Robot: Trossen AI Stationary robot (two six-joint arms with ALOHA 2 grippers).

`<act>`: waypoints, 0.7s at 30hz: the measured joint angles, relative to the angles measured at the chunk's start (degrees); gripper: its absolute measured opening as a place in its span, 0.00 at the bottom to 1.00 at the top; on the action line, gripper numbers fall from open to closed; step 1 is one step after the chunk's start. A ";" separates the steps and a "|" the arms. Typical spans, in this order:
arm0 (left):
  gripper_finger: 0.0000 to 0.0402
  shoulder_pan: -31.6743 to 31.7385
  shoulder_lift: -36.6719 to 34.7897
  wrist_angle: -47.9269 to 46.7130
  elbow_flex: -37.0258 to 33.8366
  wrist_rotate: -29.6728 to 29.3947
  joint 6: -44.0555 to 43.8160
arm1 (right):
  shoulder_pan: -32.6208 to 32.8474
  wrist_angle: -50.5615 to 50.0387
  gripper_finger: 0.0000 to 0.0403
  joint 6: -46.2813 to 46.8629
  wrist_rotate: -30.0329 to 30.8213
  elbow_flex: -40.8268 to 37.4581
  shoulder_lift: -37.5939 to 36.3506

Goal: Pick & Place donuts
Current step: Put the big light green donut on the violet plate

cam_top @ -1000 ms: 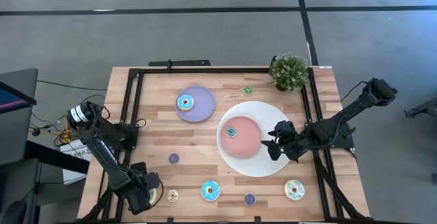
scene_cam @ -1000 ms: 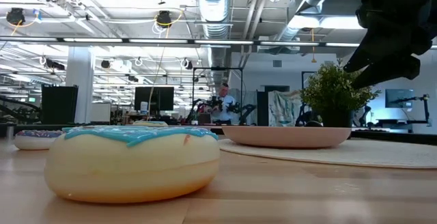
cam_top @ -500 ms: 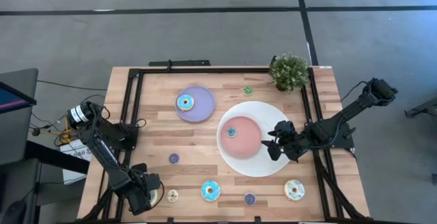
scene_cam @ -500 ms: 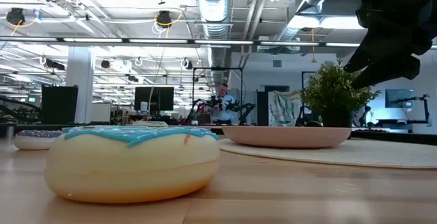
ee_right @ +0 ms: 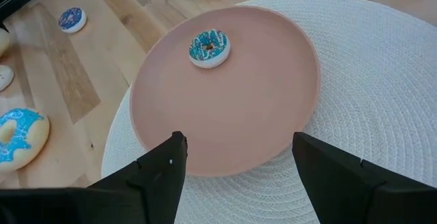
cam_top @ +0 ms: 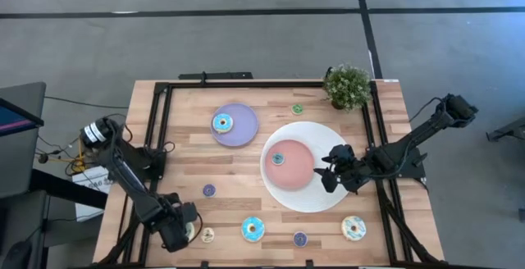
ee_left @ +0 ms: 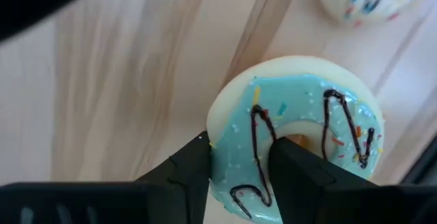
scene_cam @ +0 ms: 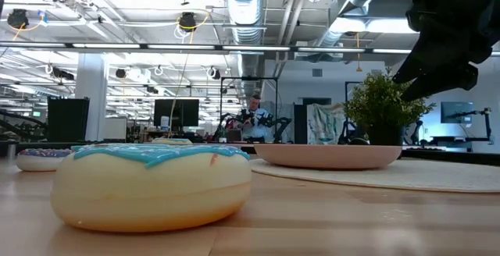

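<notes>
In the left wrist view a light-blue iced donut (ee_left: pixel 300 135) with dark drizzle sits between the fingers of my left gripper (ee_left: pixel 240 147). That gripper (cam_top: pixel 182 230) stands at the near left of the table and hides this donut from above. A cream mini donut (cam_top: pixel 207 234) lies beside it. My right gripper (cam_top: pixel 330 176) hangs open over the white mat (cam_top: pixel 328 138), pointing at the pink plate (cam_top: pixel 294 170), which bears a mini blue donut (ee_right: pixel 209 48). Another blue donut (cam_top: pixel 222 123) lies on the lilac plate (cam_top: pixel 244 129). My left gripper is shut on the light-blue donut's ring (ee_left: pixel 235 132). One finger (ee_left: pixel 290 169) stands in the hole and the other (ee_left: pixel 188 173) outside the rim. The fingers come from above, pointing down. Whether the donut is off the table, I cannot tell.
On the wood lie a larger blue donut (cam_top: pixel 253 229), a cream sprinkled one (cam_top: pixel 353 227), two purple minis (cam_top: pixel 209 190) (cam_top: pixel 299 239) and a green mini (cam_top: pixel 297 109). A potted plant (cam_top: pixel 347 86) stands at the far right. A black frame (cam_top: pixel 164 121) borders the table.
My left arm has shifted a little toward the table's right and far edge, gripper included. My right arm has kept still.
</notes>
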 joint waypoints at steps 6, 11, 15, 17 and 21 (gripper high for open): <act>0.31 4.95 -5.94 -4.32 0.00 -1.81 0.56 | 0.00 -0.01 0.63 -1.50 0.01 0.00 0.00; 0.31 11.29 -11.33 -5.07 0.00 -7.71 4.82 | 0.00 -0.01 0.63 -2.46 0.15 0.00 0.00; 0.31 20.03 -15.03 -5.05 0.02 -10.71 13.67 | -0.02 0.00 0.63 -4.74 1.21 0.00 0.00; 0.31 25.81 -15.82 -5.24 0.73 -11.34 19.83 | -0.04 0.00 0.63 -5.86 1.77 0.00 0.00; 0.31 37.47 -15.51 -4.92 4.10 -13.40 34.35 | -0.04 0.00 0.63 -5.99 1.77 0.00 0.00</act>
